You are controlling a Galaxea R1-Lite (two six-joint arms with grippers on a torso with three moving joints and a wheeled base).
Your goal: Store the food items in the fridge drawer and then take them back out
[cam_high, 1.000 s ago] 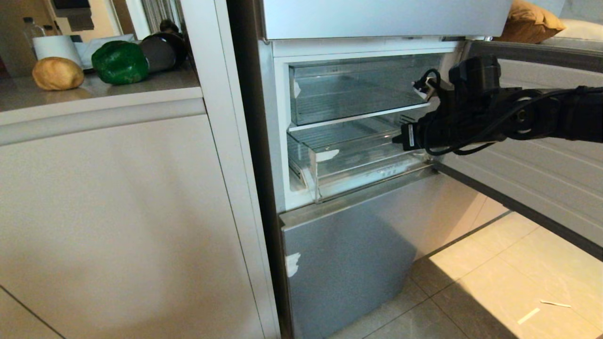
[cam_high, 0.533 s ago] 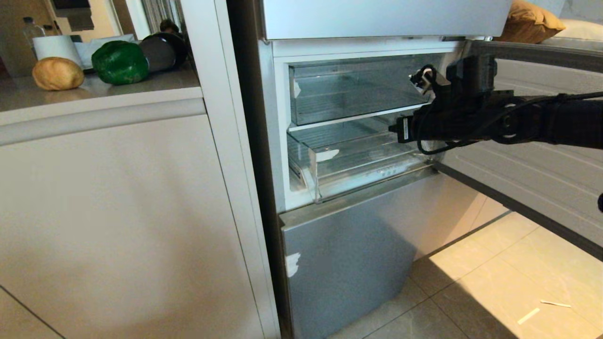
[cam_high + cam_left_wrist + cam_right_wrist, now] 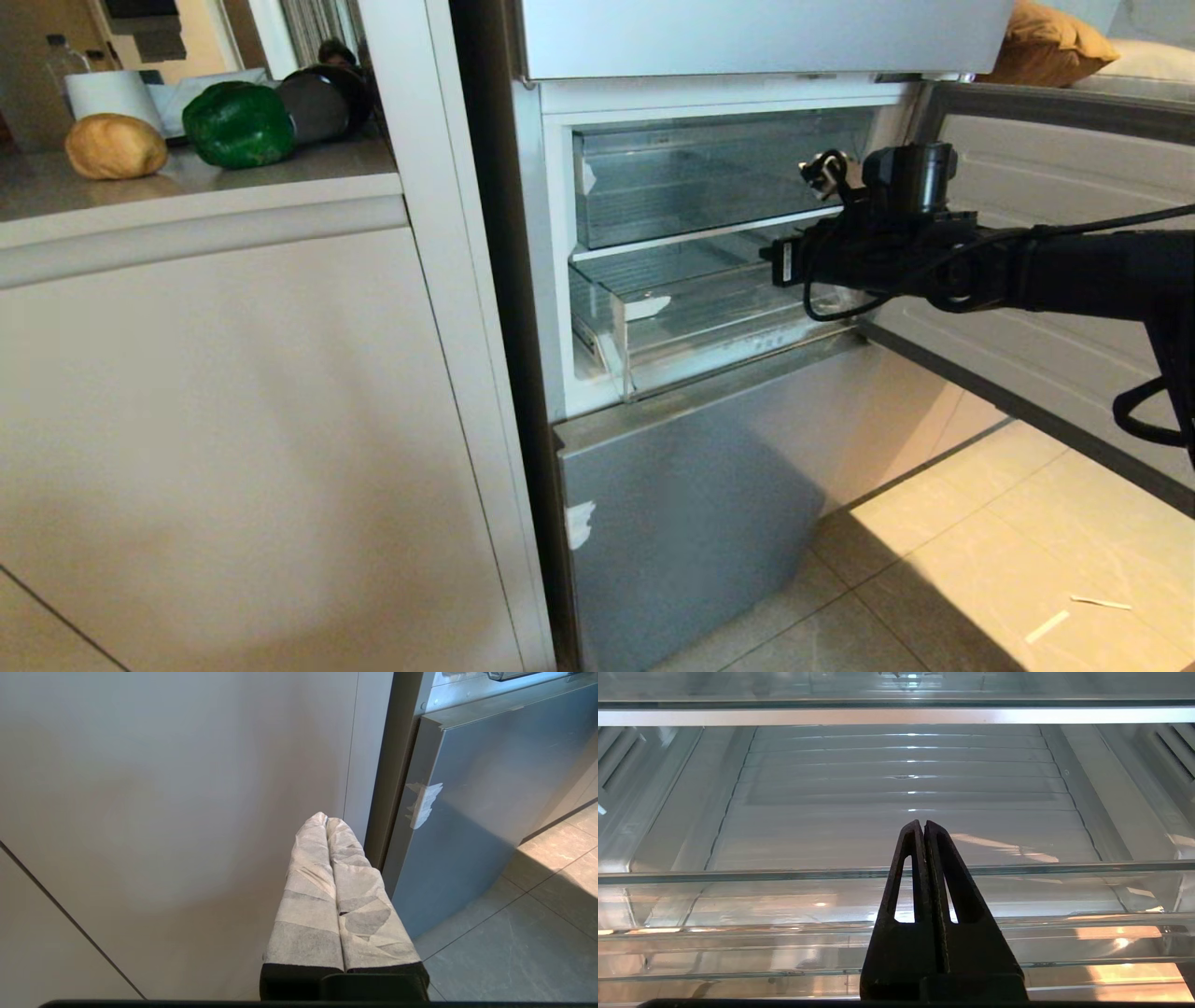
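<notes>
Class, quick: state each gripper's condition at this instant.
Left gripper: closed, holding nothing, beside the cabinet.
Right gripper: closed, holding nothing, at the clear fridge drawer.

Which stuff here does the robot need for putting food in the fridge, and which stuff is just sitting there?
Needed: the brown roll, the green pepper, the clear fridge drawer, the right gripper, shut.

Just there: the white mug, the dark jug, the cushion, the left gripper.

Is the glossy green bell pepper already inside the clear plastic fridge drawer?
No, the glossy green bell pepper sits on the grey countertop; the clear plastic fridge drawer holds nothing.
</notes>
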